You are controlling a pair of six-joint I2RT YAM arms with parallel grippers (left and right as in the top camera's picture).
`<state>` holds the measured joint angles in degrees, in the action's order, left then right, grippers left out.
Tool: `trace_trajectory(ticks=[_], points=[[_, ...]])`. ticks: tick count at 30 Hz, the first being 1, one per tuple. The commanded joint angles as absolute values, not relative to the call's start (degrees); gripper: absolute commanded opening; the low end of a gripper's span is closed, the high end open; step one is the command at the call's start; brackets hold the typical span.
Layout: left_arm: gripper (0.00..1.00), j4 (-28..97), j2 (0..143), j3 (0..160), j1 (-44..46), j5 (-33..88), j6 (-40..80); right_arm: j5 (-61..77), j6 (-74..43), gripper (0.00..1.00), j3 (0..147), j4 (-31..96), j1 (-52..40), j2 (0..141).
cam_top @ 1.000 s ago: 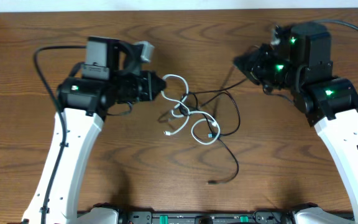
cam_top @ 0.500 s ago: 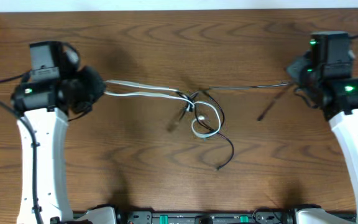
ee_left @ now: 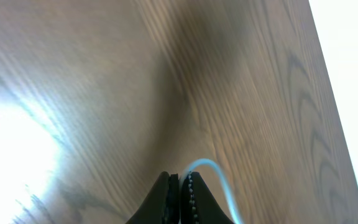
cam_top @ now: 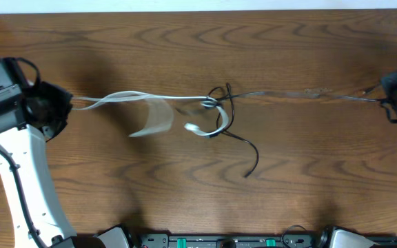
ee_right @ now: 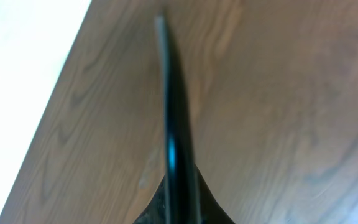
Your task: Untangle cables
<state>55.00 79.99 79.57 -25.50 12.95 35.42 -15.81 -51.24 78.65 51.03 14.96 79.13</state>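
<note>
Plainly, the work centres on the knot (cam_top: 216,107), which sits about mid-counter (cam_top: 185,41) with both cables meeting in it. The left pincer (ee_left: 180,182), far to the left of the knot, is closed tight on the white cable (cam_top: 116,96). That cable runs almost straight to the knot, with a blurred slack loop hanging just left of it. The right pincer (ee_right: 178,185), far to the right of the knot, is clamped narrow on a black cable (cam_top: 288,93), which is drawn in a thin, nearly straight line from the knot. The other end of that black cable (cam_top: 256,157) trails loose from the knot toward the near edge, its plug lying free.

With both lines this taut, the risk, as I judge it, is cinching the knot rather than opening it. More straight outward pull looks unwise.

- A better move is probably to ease both arms back toward the knot so its loops relax.
- One strand can then be drawn at an angle, so that it slides through the loops instead of locking against them.
- The free white end just below the knot and the loose black tail look like the easiest ends to feed out first.

Grips this close to the cable ends give little control at the knot; regrasping nearer to it should help.
</note>
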Motion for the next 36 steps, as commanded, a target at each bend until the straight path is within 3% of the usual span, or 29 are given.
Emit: trace_trajectory(ticks=[1,6,11,16,20,22,28,31,33,36], points=[[0.08,54.78,79.83,79.99,-28.47,10.39,38.15,-19.16,-50.06,0.01,78.94,51.44,18.24,78.89],[0.07,55.00,81.25,79.94,-31.53,10.02,42.11,-18.39,-50.09,0.01,78.94,51.62,20.97,79.20],[0.07,53.34,83.68,79.94,-31.18,20.34,34.76,-10.11,-48.88,0.01,78.94,51.16,20.95,80.36],[0.08,49.93,85.78,79.94,-28.93,34.59,27.70,-3.70,-46.61,0.08,78.94,49.93,20.84,83.09],[0.08,43.09,85.43,79.94,-26.65,57.52,19.20,0.99,-44.36,0.03,78.94,50.59,20.03,87.44],[0.07,35.35,84.64,79.96,-25.04,66.83,22.37,6.26,-40.75,0.01,78.94,50.37,19.25,89.54],[0.07,20.80,79.85,80.03,-18.55,67.96,36.97,15.05,-33.58,0.12,78.94,48.49,14.70,92.60],[0.07,15.25,77.03,80.07,-13.50,67.92,40.91,22.24,-26.79,0.28,78.94,46.33,10.48,92.62],[0.07,11.92,75.24,80.07,-9.89,66.74,44.60,27.97,-21.82,0.70,78.94,44.88,7.25,92.62],[0.07,8.62,73.12,80.07,-5.65,63.22,49.41,33.95,-15.99,0.96,78.94,43.68,1.91,92.62]])
